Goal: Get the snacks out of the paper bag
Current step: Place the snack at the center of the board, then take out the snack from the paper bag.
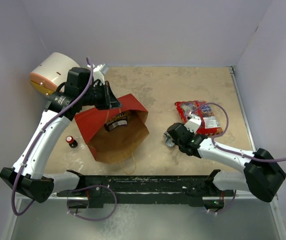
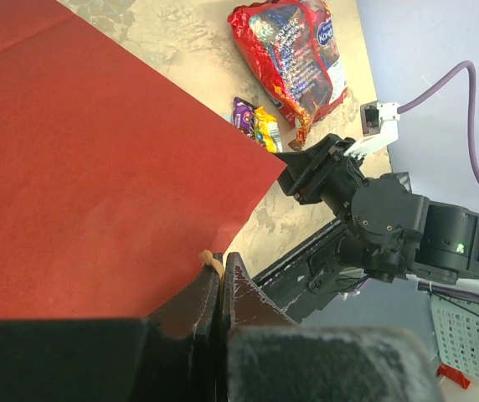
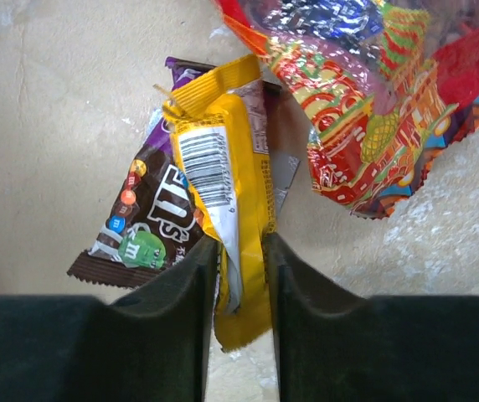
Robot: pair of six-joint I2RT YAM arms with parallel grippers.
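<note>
The paper bag [image 1: 118, 142] lies on its side, mouth gaping toward the arms. The left gripper [image 1: 113, 103] is clamped tight on its cord handle, and I'd say that pinch props the mouth open so the other arm can reach in. A dark wrapper [image 1: 117, 123] sits inside, not yet out. Right of the paper bag, the right gripper [image 3: 239, 255] has its fingers narrowly parted around a yellow packet [image 3: 227, 184]. It hangs low over a brown candy packet [image 3: 143, 230] beside the big red bag of sweets [image 1: 199, 115], apparently the drop-off pile.

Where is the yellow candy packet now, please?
On the table's right, the yellow candy packet is held between the right gripper's fingers in its wrist view, beside the large red-and-clear bag.
</note>
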